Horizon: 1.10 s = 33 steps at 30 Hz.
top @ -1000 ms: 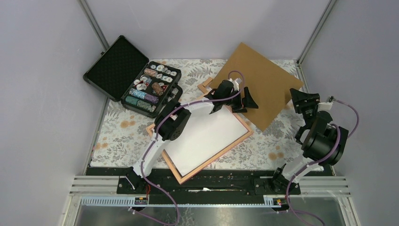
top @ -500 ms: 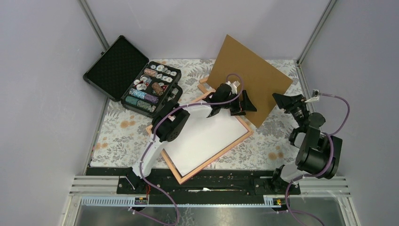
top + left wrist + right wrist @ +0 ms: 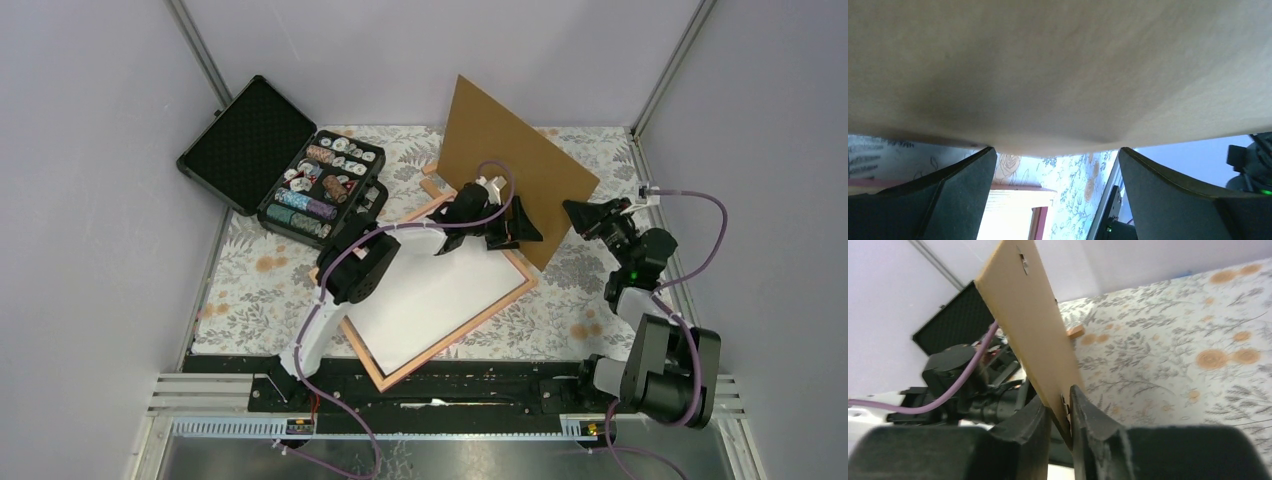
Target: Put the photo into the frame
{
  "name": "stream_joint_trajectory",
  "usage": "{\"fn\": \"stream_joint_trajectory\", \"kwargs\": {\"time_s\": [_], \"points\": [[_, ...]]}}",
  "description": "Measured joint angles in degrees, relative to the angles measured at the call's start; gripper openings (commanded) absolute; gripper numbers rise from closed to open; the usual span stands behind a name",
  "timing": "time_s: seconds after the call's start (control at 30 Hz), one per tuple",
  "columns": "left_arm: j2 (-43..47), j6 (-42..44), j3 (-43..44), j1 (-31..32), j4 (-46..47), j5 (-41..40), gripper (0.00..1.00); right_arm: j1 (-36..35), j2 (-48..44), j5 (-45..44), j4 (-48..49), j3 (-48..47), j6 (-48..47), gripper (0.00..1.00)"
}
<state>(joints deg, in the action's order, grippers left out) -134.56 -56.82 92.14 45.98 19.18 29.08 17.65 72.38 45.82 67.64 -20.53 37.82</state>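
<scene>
The photo (image 3: pixel 430 295) lies white side up inside the pinkish-orange frame (image 3: pixel 487 310) at the table's middle. A brown board (image 3: pixel 510 150) stands tilted steeply over the frame's far corner. My left gripper (image 3: pixel 518 228) is open beneath the board's lower part, and the left wrist view shows the board (image 3: pixel 1058 70) across both fingertips, with the frame rail (image 3: pixel 1018 188) and the white photo (image 3: pixel 1003 220) below. My right gripper (image 3: pixel 582 215) is shut on the board's right edge. In the right wrist view its jaws (image 3: pixel 1060 412) pinch the board (image 3: pixel 1028 315) beside a small metal clip.
An open black case (image 3: pixel 290 170) holding poker chips sits at the back left. Small wooden blocks (image 3: pixel 437 172) lie by the board's far side, one of them (image 3: pixel 1075 331) showing in the right wrist view. Grey walls close in on both sides.
The right gripper swung in toward the board and closed on its right edge. The board has tipped from nearly flat to steeply raised. The left gripper stayed open under it.
</scene>
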Motion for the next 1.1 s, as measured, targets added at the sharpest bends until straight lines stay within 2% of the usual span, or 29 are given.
{"fn": "stream_joint_trajectory", "kwargs": {"time_s": [0.13, 0.33, 0.57, 0.73, 0.9, 1.0, 1.1], "points": [[3.8, 0.0, -5.5, 0.3, 1.0, -0.5, 0.99, -1.4, -4.5, -3.7, -9.8, -2.4, -8.9, 0.0], [13.7, 0.1, -15.0, 0.8, 0.9, -1.7, 0.99, -2.3, -8.1, -6.6, -17.2, -3.1, -16.0, 0.0], [29.3, 3.7, -18.7, 1.0, -1.9, -1.3, 0.99, -5.2, -13.3, -6.6, -26.8, -7.5, -25.2, 0.0], [46.6, 11.1, -23.1, 0.5, -10.1, -2.4, 0.99, -8.0, -17.8, -4.0, -35.9, -13.5, -34.6, 0.0], [63.8, 15.7, -29.6, -3.8, -19.9, -4.1, 0.99, -8.9, -20.6, 0.7, -38.7, -16.9, -38.4, 0.0], [71.1, 18.4, -30.1, -6.0, -27.2, -6.5, 0.99, -10.0, -20.7, 4.6, -39.9, -19.6, -41.1, 0.0], [76.1, 20.9, -28.1, -5.9, -34.4, -8.0, 0.99, -13.0, -22.9, 8.0, -42.2, -19.7, -47.6, 0.0]]}}
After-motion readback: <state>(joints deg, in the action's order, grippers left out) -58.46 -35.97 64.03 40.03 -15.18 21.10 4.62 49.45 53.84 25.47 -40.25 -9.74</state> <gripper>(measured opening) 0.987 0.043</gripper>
